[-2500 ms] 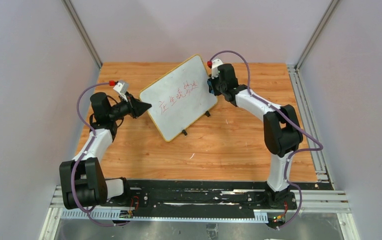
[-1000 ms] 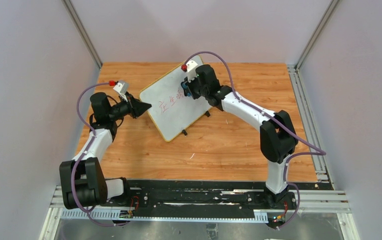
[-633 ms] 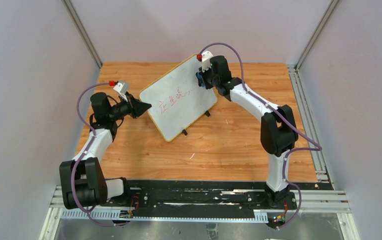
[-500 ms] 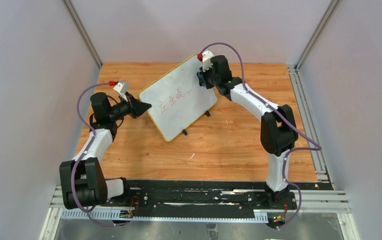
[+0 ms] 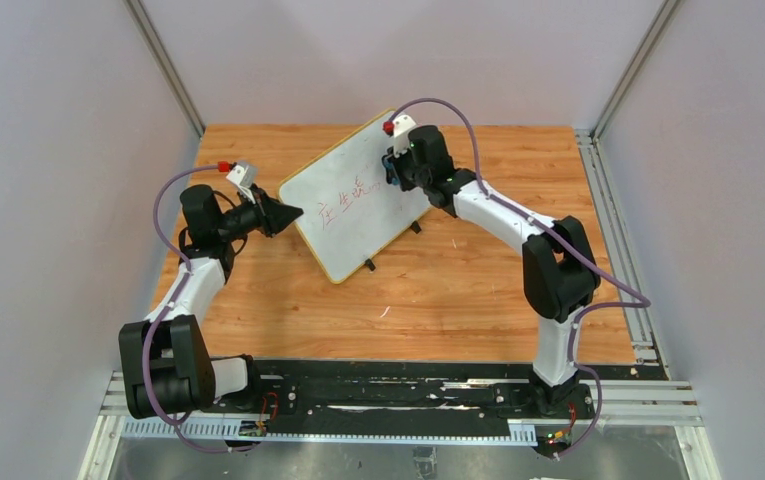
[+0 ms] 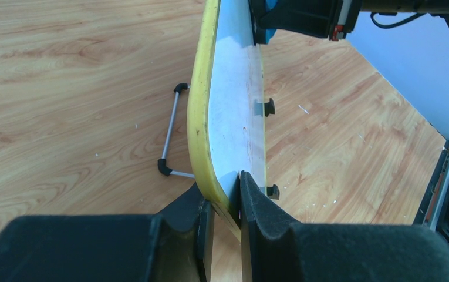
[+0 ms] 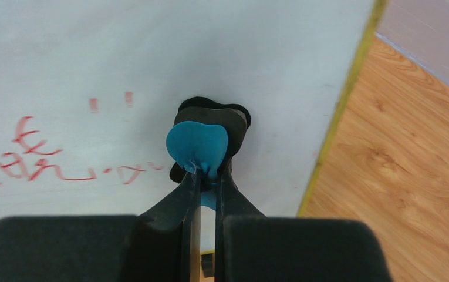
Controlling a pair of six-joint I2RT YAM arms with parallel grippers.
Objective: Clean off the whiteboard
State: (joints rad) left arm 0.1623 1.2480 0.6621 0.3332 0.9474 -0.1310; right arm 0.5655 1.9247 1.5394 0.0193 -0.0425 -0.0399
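The whiteboard (image 5: 358, 195) stands in the far middle part of the table (image 5: 458, 290), between the two arms. The left gripper (image 6: 225, 205) is closed on its yellow rim near an upper corner, at the 9 o'clock end of the board in the top view. The right gripper (image 7: 206, 176) is closed on a small blue eraser (image 7: 197, 145) and presses it flat on the white face, close to the edge at 2 o'clock.

The main risk is in the two thin grips. The eraser is pinched only by a narrow part, so a strong sideways rub can twist it between the fingers or pull it out. The board is pinched only at its rim – if the eraser pushes too hard, the rim may slip from the left gripper and the board may turn or fall backward on its wire prop (image 6: 172, 135). The red writing (image 7: 34, 158) lies toward 9 o'clock from the eraser, so a short stroke would probably leave part of it.

The long axis of the board runs from about 8 o'clock to 2 o'clock in the top view. Its written face leans back and looks toward 4 o'clock and upward – the two black feet (image 5: 368, 266) are on that lower long edge.
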